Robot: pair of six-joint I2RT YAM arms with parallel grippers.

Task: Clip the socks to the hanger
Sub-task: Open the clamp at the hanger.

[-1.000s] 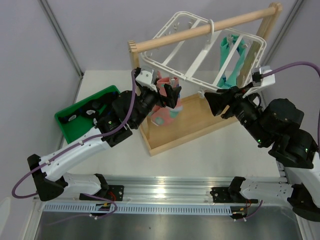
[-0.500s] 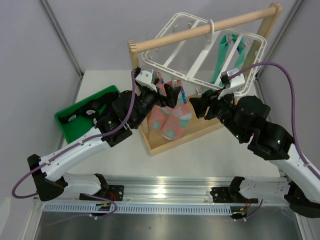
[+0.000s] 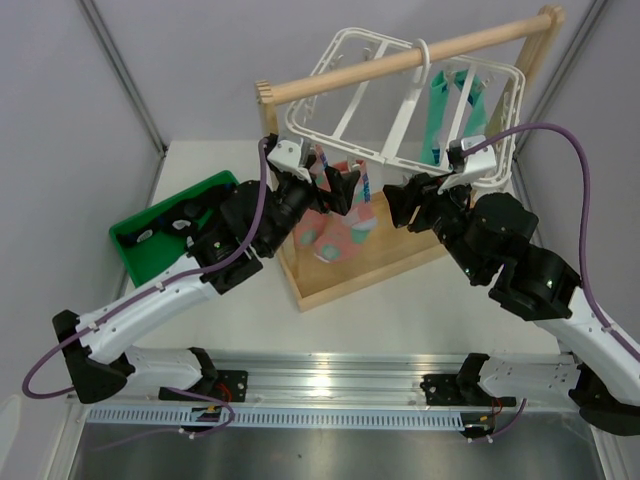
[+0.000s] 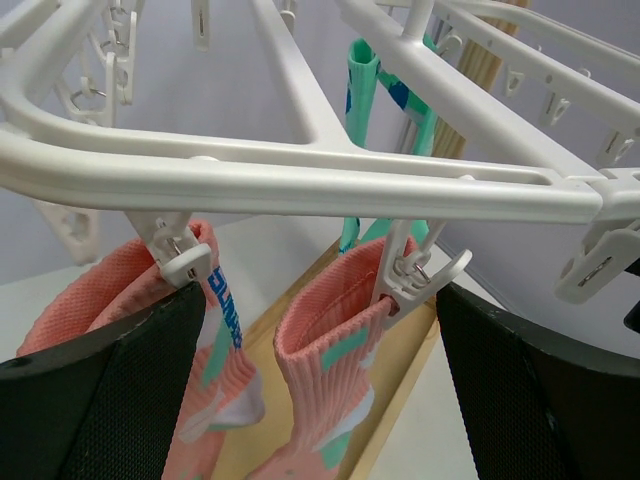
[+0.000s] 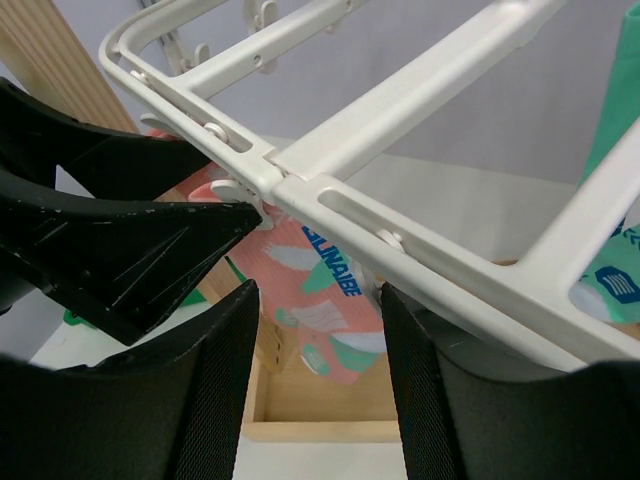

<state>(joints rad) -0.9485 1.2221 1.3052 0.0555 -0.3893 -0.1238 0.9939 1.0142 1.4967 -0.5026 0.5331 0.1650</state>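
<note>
The white hanger [image 3: 380,153] hangs by its hook from a wooden rod. Two salmon-pink socks [image 3: 345,232] hang from clips on its near edge. In the left wrist view the right sock [image 4: 335,345] hangs from a clip [image 4: 415,275] between my wide-apart fingers, untouched; the other sock [image 4: 205,330] hangs at the left. My left gripper [image 3: 335,188] is open just under the frame [image 4: 300,180]. My right gripper [image 3: 405,205] is open and empty beside the socks [image 5: 335,290], below the frame [image 5: 400,240]. Black socks [image 3: 185,222] lie in a green bin.
The wooden rack's rod [image 3: 400,60] and post stand on a wooden base tray [image 3: 370,265] under the hanger. Teal-green socks [image 3: 440,110] hang at the hanger's far right. The green bin [image 3: 135,250] sits at the table's left.
My right arm has swung left, close to the pink socks. The hanger has rocked back towards level. Both pink socks now hang free from their clips, and my left gripper is still open.
</note>
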